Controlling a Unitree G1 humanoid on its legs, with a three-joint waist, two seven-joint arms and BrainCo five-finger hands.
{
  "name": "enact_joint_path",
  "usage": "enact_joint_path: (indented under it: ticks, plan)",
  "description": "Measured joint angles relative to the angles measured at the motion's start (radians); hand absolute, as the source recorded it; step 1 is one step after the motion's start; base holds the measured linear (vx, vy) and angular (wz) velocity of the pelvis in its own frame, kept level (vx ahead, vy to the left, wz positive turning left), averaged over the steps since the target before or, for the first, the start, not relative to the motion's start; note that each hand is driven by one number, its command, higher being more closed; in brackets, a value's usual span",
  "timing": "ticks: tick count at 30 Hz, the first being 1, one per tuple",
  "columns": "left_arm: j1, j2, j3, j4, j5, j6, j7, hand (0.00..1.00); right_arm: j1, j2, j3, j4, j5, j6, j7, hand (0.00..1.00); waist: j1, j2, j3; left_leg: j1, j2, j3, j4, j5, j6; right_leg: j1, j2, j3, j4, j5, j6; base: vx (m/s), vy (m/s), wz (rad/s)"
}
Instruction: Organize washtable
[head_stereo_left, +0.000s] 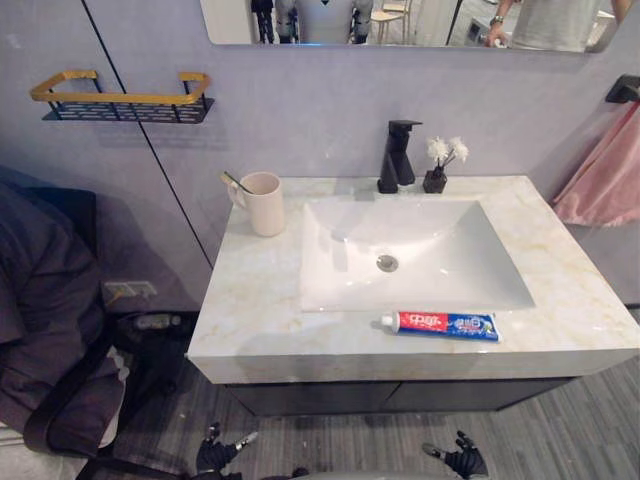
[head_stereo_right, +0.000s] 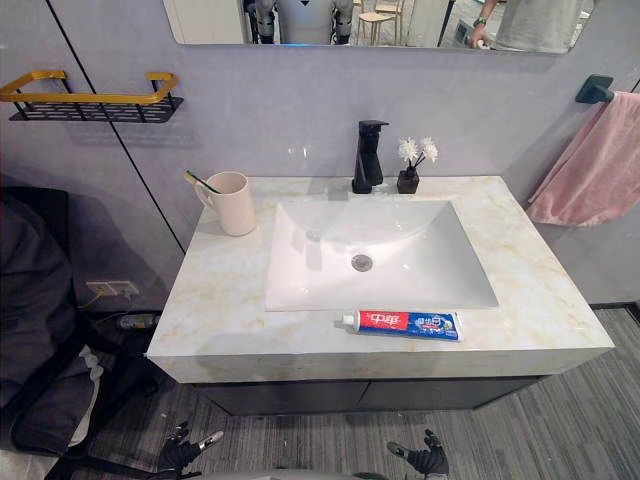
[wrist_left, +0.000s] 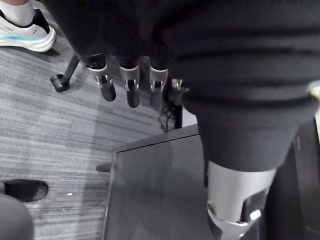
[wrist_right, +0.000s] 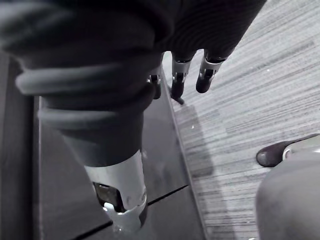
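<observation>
Left hand (head_stereo_left: 213, 456) and right hand (head_stereo_left: 463, 461) both hang low in front of the dark cabinet (head_stereo_left: 400, 396), below the front edge of the worktop (head_stereo_left: 250, 300) and well apart from everything on it. In its wrist view the left hand's fingers (wrist_left: 132, 86) are straight and relaxed over the grey floor (wrist_left: 55, 130), holding nothing. The right hand's fingers (wrist_right: 177, 80) are likewise loose and empty.

On the marbled worktop, a red, white and blue toothpaste tube (head_stereo_left: 440, 324) lies flat on the front strip, just before the white basin (head_stereo_left: 420, 262), with its cap pointing to the robot's left. A cream cup (head_stereo_left: 265, 204) stands upright at the rear left, beside the basin, with a toothbrush (head_stereo_left: 236, 181) leaning out of it. Behind the basin stands a black faucet (head_stereo_left: 397, 156), and just to its right a small dark vase (head_stereo_left: 436, 167) with white flowers. A black and gold rack (head_stereo_left: 120, 100) hangs on the wall to the left, and a pink towel (head_stereo_left: 605, 170) hangs on the right.
</observation>
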Motion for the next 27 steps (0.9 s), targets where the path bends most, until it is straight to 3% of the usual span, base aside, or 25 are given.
enact_joint_path:
  ticks: [5,10,13,17,20,22,27]
  plan:
    - [0.002,0.03,0.127,-0.005,-0.045,-0.001,-0.025,0.0,-0.037,-0.019,-0.085,-0.067,0.064,-0.02,0.018,0.0,-0.001,0.004,0.009,-0.003,0.008,-0.01,0.019,-0.001,-0.001,0.024,-0.005,-0.051,-0.031,0.008,0.002,-0.02,-0.038,0.06]
    - [0.014,0.172,0.329,-0.063,-0.043,0.001,-0.015,0.0,-0.047,-0.078,-0.105,-0.099,0.06,-0.022,0.035,0.0,0.004,0.004,0.015,-0.006,0.033,-0.017,0.026,-0.013,-0.019,0.03,-0.006,-0.15,-0.044,0.009,0.001,0.0,-0.074,0.01]
    - [0.015,0.196,0.409,-0.294,-0.041,-0.003,0.007,0.0,-0.026,-0.093,-0.106,-0.135,0.054,-0.024,0.043,0.0,0.006,0.021,0.025,-0.017,0.038,-0.033,0.035,-0.018,-0.027,0.041,0.0,-0.173,-0.062,0.017,-0.014,0.04,-0.06,0.17]
    - [0.002,0.232,0.435,-0.593,-0.015,-0.01,0.04,0.0,0.0,-0.089,-0.103,-0.14,0.047,-0.041,0.058,0.0,0.011,0.034,0.031,-0.019,0.036,-0.061,0.04,-0.024,-0.03,0.062,-0.001,-0.204,-0.075,0.019,-0.017,0.04,-0.037,0.21]
    - [-0.004,0.237,0.43,-0.916,0.033,-0.036,0.07,0.0,0.028,-0.079,-0.106,-0.143,0.047,-0.061,0.056,0.0,0.025,0.045,0.027,-0.028,0.034,-0.077,0.043,-0.028,-0.034,0.065,-0.001,-0.22,-0.083,0.019,-0.017,0.04,-0.036,0.13]
    - [-0.025,0.237,0.399,-1.024,0.062,-0.05,0.085,0.0,0.039,-0.079,-0.105,-0.148,0.046,-0.063,0.057,0.0,0.025,0.046,0.027,-0.032,0.033,-0.082,0.055,-0.03,-0.035,0.069,-0.002,-0.228,-0.083,0.019,-0.017,0.02,-0.026,0.11]
    - [-0.115,0.249,0.104,-1.324,0.239,-0.083,0.102,0.0,0.037,-0.074,-0.103,-0.128,0.048,-0.063,0.058,0.0,0.009,0.05,0.024,-0.04,0.028,-0.104,0.082,-0.04,-0.029,0.08,-0.003,-0.25,-0.08,0.019,-0.018,-0.03,-0.018,0.12]
